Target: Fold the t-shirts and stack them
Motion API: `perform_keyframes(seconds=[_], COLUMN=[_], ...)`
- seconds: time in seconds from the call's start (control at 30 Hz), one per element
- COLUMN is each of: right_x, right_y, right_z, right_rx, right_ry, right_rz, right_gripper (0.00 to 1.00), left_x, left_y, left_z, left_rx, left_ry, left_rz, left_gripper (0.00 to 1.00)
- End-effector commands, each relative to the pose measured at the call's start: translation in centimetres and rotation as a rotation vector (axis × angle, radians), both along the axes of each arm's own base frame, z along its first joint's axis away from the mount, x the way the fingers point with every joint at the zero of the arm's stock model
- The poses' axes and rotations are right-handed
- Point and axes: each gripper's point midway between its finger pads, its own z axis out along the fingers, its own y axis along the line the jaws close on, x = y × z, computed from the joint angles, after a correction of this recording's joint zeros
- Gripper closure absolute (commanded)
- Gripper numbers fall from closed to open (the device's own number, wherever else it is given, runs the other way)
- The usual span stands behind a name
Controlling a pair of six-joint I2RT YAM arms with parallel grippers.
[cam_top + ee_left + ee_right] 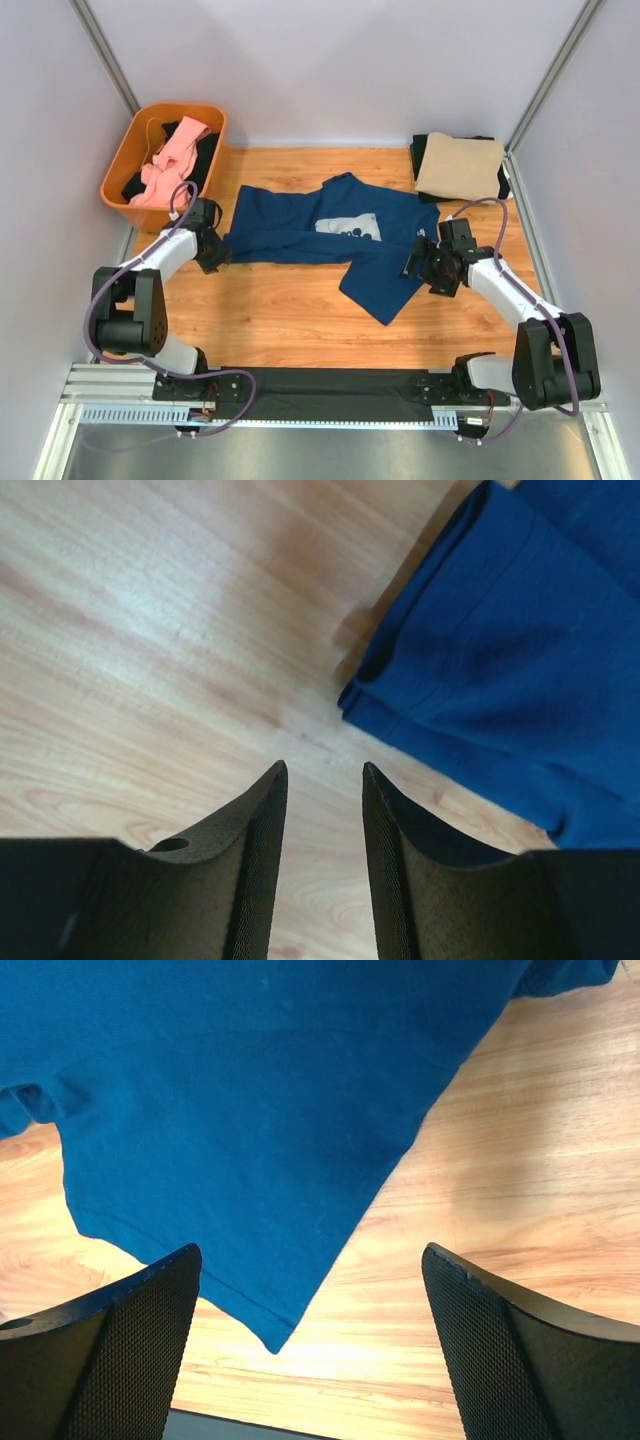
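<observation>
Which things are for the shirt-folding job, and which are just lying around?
For the job: navy tee, tan tee, black tee under it, pink tee.

Just there: orange basket holding the pink tee, table.

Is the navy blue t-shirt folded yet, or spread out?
Half-folded: the navy blue cloth t-shirt lies rumpled, one edge doubled over, the pale chest print showing, one corner trailing loose toward the near side.

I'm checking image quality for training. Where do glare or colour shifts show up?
Left wrist: pale sheen on the table, shadow beside the navy t-shirt. Right wrist: bright glare below the shirt's corner, cloth reads lighter blue. Top external: even light.
</observation>
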Motion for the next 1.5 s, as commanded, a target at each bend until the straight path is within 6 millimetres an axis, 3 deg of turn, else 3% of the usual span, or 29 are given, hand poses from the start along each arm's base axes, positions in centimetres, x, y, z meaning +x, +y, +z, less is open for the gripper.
perform_keyframes(seconds=[0.0, 0.2, 0.5, 0.8, 1.03, 1.2, 1.47], right_x=[0.9, 1.3, 1.3, 0.3, -0.3, -0.9, -4.2], right_y=[0.6, 0.7, 0.9, 0.9, 0.8, 1.2, 3.1], right_z=[0.9, 1.1, 0.9, 0.4, -0.5, -0.6, -0.7], right_rx=[0.023, 0.021, 0.027, 0.031, 0.029, 0.046, 0.073], right_ry=[-0.054, -0.064, -0.064, -0.052, -0.033, -0.025, -0.006], right_rz=[0.015, 0.034, 0.054, 0.069, 0.075, 0.083, 0.093], right_gripper=[0.08, 0.08, 0.09, 0.09, 0.1, 0.12, 0.14], left_x=[4.5, 6.2, 6.8, 8.4, 9.2, 9.9, 9.0], left_y=[0.5, 0.7, 0.7, 0.9, 1.1, 0.9, 0.1], left_z=[2.0, 2.5, 0.7, 0.9, 0.7, 1.0, 3.6], left_rx=[0.017, 0.033, 0.036, 0.053, 0.061, 0.056, 0.0], left_ry=[-0.167, -0.243, -0.254, -0.302, -0.314, -0.327, -0.368], left_rz=[0.039, 0.027, 0.025, 0.025, 0.033, 0.031, 0.039], left_gripper=[0.57, 0.55, 0.55, 0.57, 0.7, 1.0, 1.0])
